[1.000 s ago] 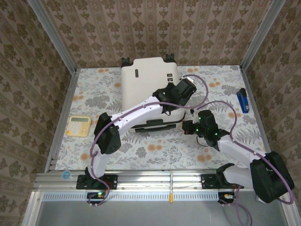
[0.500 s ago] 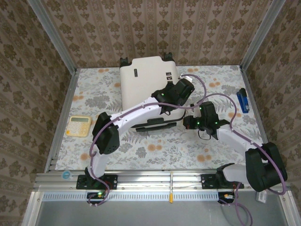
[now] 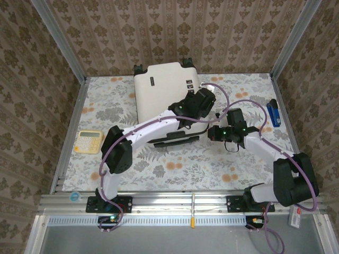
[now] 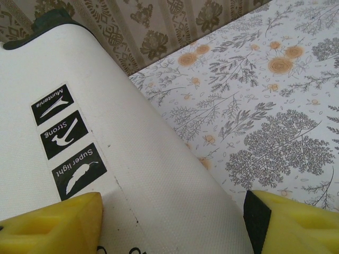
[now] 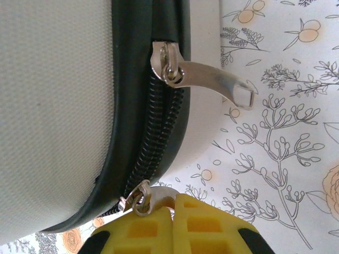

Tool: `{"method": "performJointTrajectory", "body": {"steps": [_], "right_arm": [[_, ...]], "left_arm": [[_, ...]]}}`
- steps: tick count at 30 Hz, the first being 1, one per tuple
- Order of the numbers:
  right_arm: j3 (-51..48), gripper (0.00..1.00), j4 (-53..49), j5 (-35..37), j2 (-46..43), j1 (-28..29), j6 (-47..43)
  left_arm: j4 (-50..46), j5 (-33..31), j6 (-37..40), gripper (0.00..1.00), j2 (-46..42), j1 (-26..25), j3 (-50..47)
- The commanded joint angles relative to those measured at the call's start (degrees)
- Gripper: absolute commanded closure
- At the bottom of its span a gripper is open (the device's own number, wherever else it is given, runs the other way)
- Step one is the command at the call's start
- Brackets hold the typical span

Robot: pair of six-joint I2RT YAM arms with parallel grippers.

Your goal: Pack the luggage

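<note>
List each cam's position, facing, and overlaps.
Top external: above and behind the arm bases, looking down at the table; both arms, left hand and right hand at the luggage.
Left wrist: over the luggage's edge, facing its printed marks and the far wall; open yellow fingers.
Right wrist: close on the zipper seam; right hand shut on the lower zipper pull.
Shared: both wrist views show luggage shell and floral table.
</note>
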Motion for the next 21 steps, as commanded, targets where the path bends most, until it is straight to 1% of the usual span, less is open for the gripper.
{"method": "performJointTrajectory", "body": {"steps": [1, 8, 9, 12, 16, 21], "right_arm": [[4.9, 1.00, 6.3, 11.3, 0.6, -5.3, 0.2], [7.2, 1.00, 5.7, 9.7, 1.5, -6.4, -0.7], [7.7, 1.00, 5.6, 9.4, 3.3, -6.4, -1.0], [8.5, 1.00, 5.7, 8.8, 3.9, -6.7, -0.8], [8.2, 1.00, 8.0, 4.8, 4.7, -8.1, 1.8], [8.0, 1.00, 10.7, 3.2, 6.0, -9.6, 5.7]], "left_arm": [[-26.7, 4.1, 2.8, 0.29, 5.4, 1.3, -8.4], [-25.9, 5.2, 2.8, 0.29, 5.1, 1.5, -8.8], [-25.8, 5.4, 2.8, 0.29, 5.1, 1.5, -8.9], [-25.5, 5.8, 2.9, 0.29, 5.1, 1.5, -9.1], [-25.2, 6.5, 2.6, 0.30, 4.8, 1.5, -9.9], [-24.1, 7.4, 2.2, 0.30, 3.9, 1.5, -11.7]]}}
